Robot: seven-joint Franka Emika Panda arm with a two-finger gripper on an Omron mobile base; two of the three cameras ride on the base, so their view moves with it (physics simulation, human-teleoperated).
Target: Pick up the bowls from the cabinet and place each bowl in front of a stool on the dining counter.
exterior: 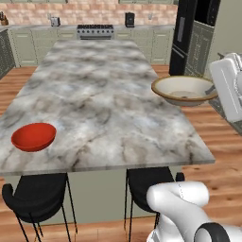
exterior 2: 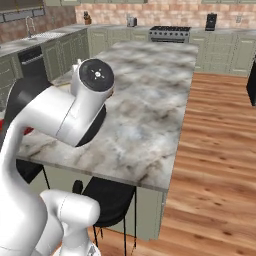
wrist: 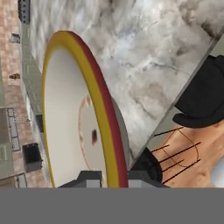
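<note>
You have broad bare marble across the dining counter (exterior: pixel 104 94), open from its near edge to the far end. Only the red bowl (exterior: pixel 33 136) sits on it, at the near left corner. Two stools (exterior: pixel 35 196) are tucked under the near edge.

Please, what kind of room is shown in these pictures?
A home kitchen, rendered in simulation. A large marble-topped island has black stools tucked at its near edge, a stove stands against the brick back wall, and sage-green cabinets line the walls.
</note>
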